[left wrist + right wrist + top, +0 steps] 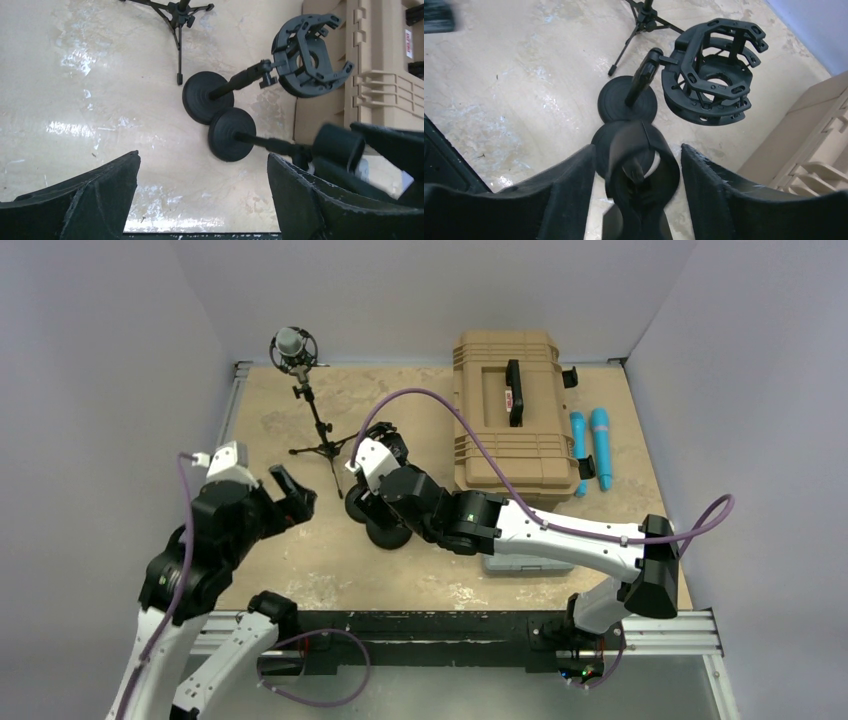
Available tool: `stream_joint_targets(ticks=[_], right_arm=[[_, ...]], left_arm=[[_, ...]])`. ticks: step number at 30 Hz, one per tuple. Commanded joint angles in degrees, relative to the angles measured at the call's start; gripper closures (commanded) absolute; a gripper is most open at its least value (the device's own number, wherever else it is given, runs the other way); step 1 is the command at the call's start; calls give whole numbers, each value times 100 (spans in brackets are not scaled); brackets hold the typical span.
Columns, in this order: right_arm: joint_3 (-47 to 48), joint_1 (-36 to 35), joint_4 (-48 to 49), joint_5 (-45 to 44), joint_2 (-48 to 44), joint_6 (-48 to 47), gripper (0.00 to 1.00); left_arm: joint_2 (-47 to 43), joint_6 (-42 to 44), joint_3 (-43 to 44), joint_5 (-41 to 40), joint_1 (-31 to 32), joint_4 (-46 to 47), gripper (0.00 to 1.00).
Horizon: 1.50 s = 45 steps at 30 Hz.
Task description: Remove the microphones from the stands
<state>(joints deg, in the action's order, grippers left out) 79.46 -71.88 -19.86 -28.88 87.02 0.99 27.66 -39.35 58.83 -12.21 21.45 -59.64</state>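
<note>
A grey microphone (291,340) sits in a shock mount on a black tripod stand (322,435) at the back left, far from both grippers. My right gripper (638,150) is open around the empty black clip (641,160) of a round-base stand (232,134), with a gap on each side. Next to it stands a second round-base stand (626,102) with an empty shock mount (711,75). In the top view the right gripper (362,478) hangs over those two stands. My left gripper (293,492) is open and empty, high over the table (150,115) to their left.
A tan hard case (510,410) lies at the back right. Two blue microphones (600,445) rest on the table beside it. Purple cables run along both arms. Walls close the table on the left, back and right.
</note>
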Motion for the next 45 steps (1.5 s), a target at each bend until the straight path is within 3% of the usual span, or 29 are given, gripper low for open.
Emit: stream_joint_targets(ticks=[1,5,11,17,26,30,36,45], right_arm=[[51,25,483,207,-94,384,34],[120,20,534,341,-200,423,24],[35,25,730,519,-666,489,19],[-397,29,917,451,-1334,405,13],[-717,235,1036,1038,-1879,620,11],[-612,239,1016,1060,-1848,702,11],[-416,244,1056,1254,-1614,859,11],[-170,243,926,1596,-1279,1206,11]], left_arm=[[1037,229,634,-204,7,900,3],[1859,416,1252,-359,0,1548,0],[3102,503,1781,-669,-408,2080,0],[4004,422,1855,778,-1609,2774,4],[4602,1156,1564,2707,-2208,4189,4],[5118,967,1865,3585,-2627,4152,13],[5534,886,1830,4094,-2811,4357,25],[5331,1049,1633,3884,-2812,4435,48]])
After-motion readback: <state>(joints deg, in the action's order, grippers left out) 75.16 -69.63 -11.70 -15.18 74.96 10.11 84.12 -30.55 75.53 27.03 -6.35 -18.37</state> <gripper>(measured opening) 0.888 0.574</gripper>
